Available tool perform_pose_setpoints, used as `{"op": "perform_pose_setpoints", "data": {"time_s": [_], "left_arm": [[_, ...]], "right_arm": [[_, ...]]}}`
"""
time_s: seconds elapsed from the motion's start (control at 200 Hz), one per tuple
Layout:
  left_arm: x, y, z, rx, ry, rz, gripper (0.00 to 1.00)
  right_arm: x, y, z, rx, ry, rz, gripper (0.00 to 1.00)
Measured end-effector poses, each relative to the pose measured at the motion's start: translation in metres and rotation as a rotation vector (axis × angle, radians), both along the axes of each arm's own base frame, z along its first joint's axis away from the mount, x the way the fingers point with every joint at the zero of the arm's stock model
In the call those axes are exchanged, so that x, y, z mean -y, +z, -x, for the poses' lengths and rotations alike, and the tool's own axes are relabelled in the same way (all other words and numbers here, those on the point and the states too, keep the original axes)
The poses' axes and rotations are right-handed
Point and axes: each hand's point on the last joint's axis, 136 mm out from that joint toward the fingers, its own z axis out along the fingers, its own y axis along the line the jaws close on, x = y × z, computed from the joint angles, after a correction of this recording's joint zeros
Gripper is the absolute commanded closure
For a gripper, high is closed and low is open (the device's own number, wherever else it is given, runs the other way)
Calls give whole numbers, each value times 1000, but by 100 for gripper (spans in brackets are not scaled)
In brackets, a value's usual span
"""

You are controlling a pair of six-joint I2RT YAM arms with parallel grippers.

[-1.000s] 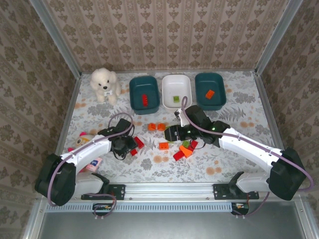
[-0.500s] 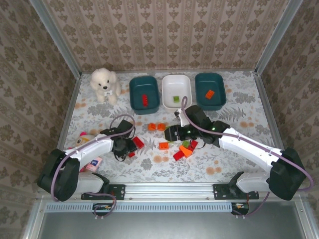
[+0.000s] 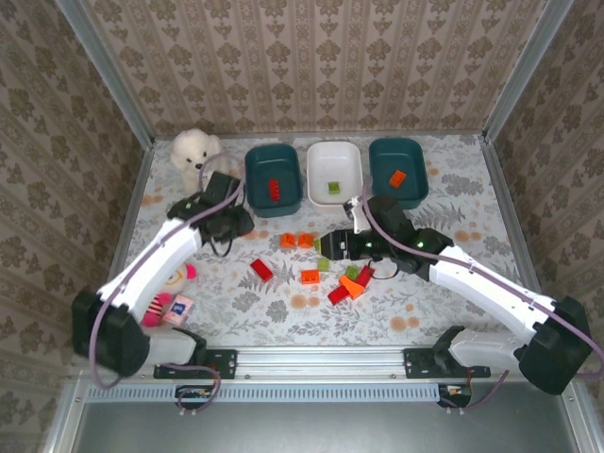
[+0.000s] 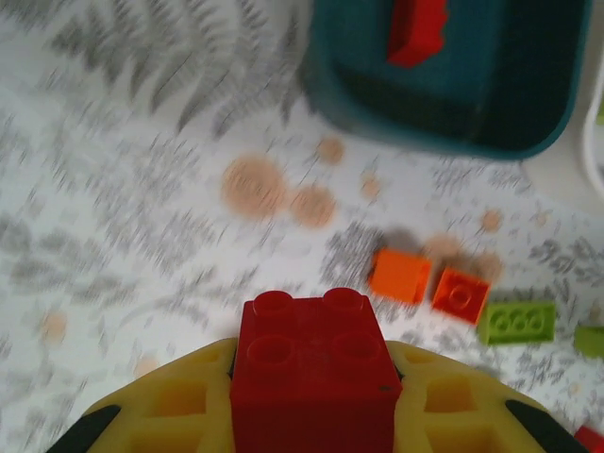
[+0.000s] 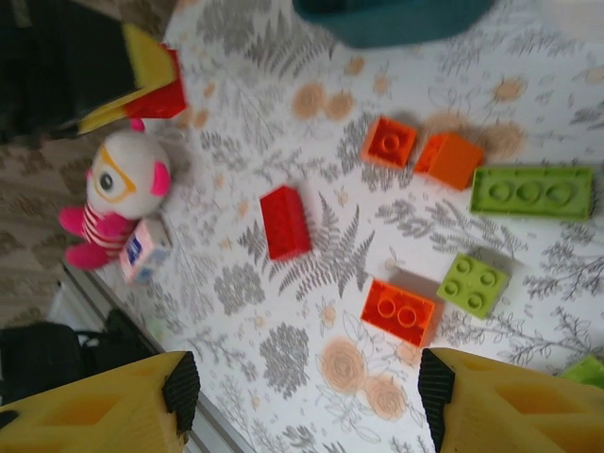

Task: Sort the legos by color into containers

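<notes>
Red lego (image 4: 313,363) inside left tool (image 4: 316,420)

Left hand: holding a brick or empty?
Holding. Left hand shut on a red lego, clamped between its yellow fingers in the wrist view.

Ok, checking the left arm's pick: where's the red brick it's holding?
The left wrist view shows the red brick clamped in the left gripper, left of centre over the table, just short of the left teal tub holding another red piece.
</notes>
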Motion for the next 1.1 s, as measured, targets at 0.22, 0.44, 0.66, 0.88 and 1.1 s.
{"op": "perform_pose_setpoints", "data": {"time_s": [0.22, 0.44, 0.66, 0.88, 1.1], "left_arm": [[31, -29, -98, -49, -96, -88, 85], [51, -55, -161, -70, -175, -180, 87], [46, -83, -171, -136, -193, -241, 86], [39, -90, -172, -157, -183, -259, 86], [38, -92, -168, -178, -186, -268, 71]], "right_arm": [[12, 28, -20, 37, -83, -49, 34], [21, 40, -22, 64, -118, -67, 33], [32, 52, -14, 92, -147, -91, 33], [37, 40, -11, 64, -158, -73, 33], [37, 32, -12, 43, -161, -60, 33]]}}
